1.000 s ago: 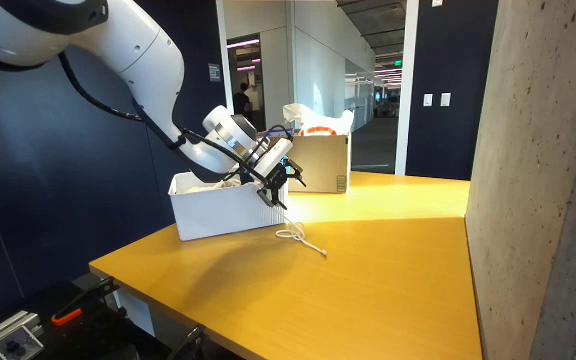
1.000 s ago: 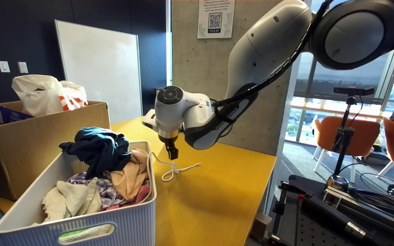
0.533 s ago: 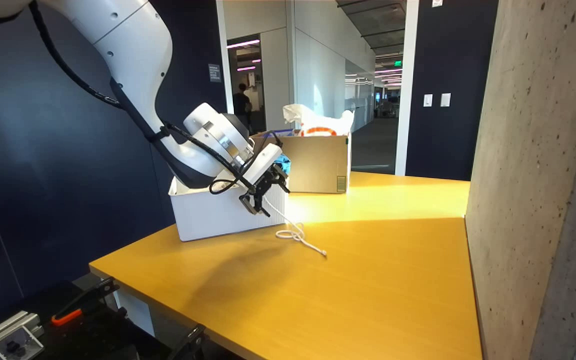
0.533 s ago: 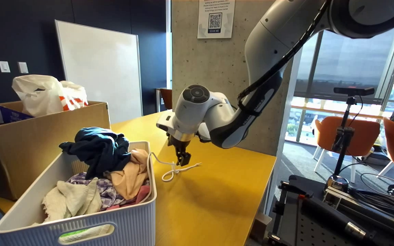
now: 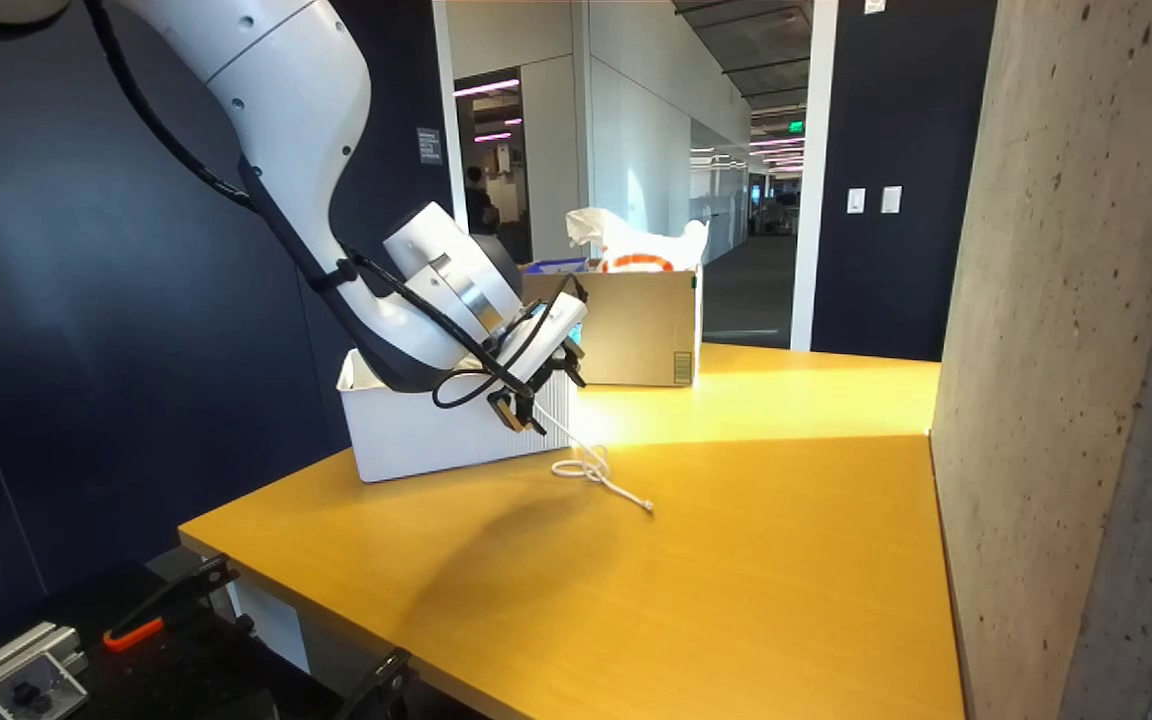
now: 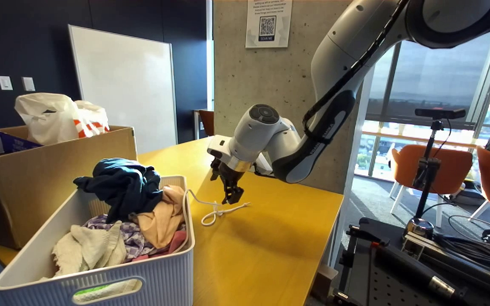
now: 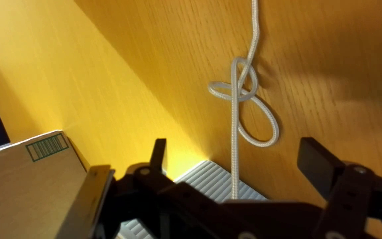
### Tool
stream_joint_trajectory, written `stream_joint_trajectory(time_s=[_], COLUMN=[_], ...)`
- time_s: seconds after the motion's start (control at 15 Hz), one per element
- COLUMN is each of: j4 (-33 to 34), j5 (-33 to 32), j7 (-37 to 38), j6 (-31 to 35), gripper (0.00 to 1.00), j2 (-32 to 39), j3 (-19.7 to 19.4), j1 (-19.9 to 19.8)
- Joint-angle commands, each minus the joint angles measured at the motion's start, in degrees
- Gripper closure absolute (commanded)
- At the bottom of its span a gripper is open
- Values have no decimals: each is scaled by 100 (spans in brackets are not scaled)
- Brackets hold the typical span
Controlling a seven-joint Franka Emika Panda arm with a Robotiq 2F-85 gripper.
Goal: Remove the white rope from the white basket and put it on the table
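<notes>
free room over table (image 5: pixel 786 580) toward concrete wall (image 5: pixel 1066 350); obstacles: white basket (image 5: pixel 451 435), nearby cardboard box (image 5: pixel 636 330)

White rope (image 7: pixel 235 132), looped on tbl (image 6: pixel 266 250), end prob. in basket (image 6: pixel 162 278)

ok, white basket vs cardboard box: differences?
Walls: the white basket has ribbing; the cardboard box is tan and flat-sided.
Height: the cardboard box is taller than the white basket.
Contents: the white basket holds crumpled cloths, the cardboard box a white plastic bag.
Both stand open-topped on the yellow-orange wooden table.
</notes>
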Motion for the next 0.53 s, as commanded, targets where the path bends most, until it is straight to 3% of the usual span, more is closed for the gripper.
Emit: stream_joint_trajectory(time_s=[0.0,0.47], j4=[340,974], j5=[78,249], j7=[-751,-1766], j6=[180,17], gripper=[0,0], j2=[283,863], j3=[832,1919], j1=[-724,-1598])
